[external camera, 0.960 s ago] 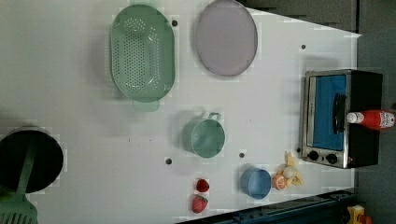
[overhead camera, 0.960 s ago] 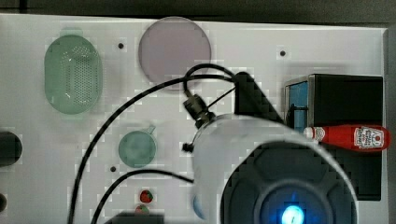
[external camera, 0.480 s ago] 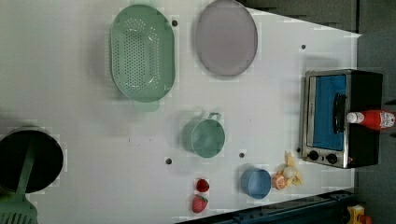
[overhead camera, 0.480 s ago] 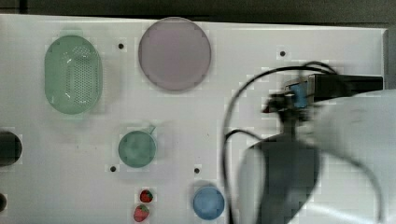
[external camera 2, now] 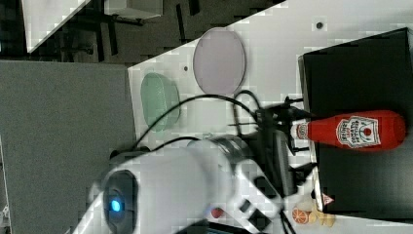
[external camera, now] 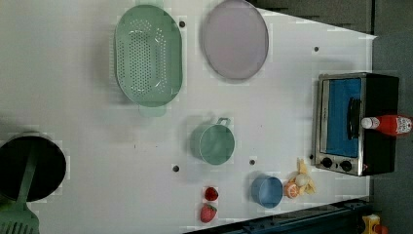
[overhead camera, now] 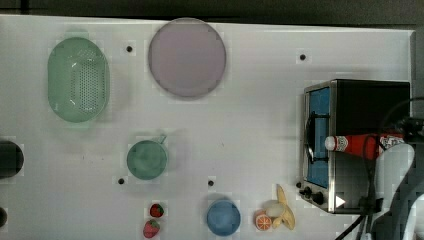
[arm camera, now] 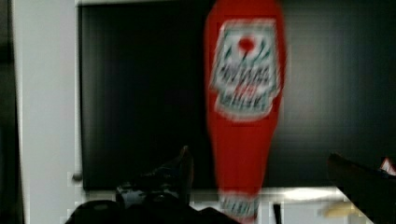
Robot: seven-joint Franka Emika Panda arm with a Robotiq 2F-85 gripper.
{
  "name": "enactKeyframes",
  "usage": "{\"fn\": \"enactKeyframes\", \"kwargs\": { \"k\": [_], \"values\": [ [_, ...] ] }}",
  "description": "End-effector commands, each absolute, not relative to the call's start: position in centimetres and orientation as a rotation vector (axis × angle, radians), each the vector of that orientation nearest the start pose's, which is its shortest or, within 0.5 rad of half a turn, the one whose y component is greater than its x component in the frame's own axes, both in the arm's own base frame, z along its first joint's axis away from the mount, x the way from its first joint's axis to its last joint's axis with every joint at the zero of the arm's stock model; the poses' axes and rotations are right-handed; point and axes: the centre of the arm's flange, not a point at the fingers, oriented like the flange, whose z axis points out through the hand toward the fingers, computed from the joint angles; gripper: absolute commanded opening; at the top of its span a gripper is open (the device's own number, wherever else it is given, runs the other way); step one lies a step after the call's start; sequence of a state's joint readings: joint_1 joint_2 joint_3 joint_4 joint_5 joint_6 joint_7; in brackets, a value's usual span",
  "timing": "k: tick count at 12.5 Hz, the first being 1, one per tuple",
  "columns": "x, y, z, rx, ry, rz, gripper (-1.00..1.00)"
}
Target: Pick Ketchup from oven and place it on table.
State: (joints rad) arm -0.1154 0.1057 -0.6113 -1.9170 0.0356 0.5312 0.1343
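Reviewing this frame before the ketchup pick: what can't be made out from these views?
- Ketchup, top view: its base end is covered by the arm and cable.
- Ketchup, wrist view: label blurred, text unreadable; cap end cut by the frame edge.
- Oven, left view: what lies behind the bluish glass door cannot be told.
- Hand, right view: dark fingers blend into the oven front, so contact with the bottle cannot be judged.

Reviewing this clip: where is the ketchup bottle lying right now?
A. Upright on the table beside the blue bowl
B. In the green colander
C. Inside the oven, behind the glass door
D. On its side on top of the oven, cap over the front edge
D. The ketchup lies flat across the black roof of the oven, its white cap reaching out past the oven's silver front frame, as the right view also shows.
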Motion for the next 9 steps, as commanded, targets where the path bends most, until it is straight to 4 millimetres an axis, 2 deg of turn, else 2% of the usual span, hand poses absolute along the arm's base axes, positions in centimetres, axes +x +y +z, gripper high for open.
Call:
{"fn": "enactKeyframes", "kwargs": {
  "k": [1,4,6,8,9],
  "values": [
    [45.6,-38.5,44.8,-2.129,2.354,-0.152,1.00],
    [45.5,-40.6,44.5,-2.127,2.396,-0.179,1.00],
    [46.1,-41.5,43.4,-2.150,2.377,-0.215,1.00],
    [46.6,-41.7,41.1,-2.228,2.303,-0.180,1.00],
    [46.6,-42.0,38.9,-2.217,2.315,-0.123,1.00]
  ]
}}
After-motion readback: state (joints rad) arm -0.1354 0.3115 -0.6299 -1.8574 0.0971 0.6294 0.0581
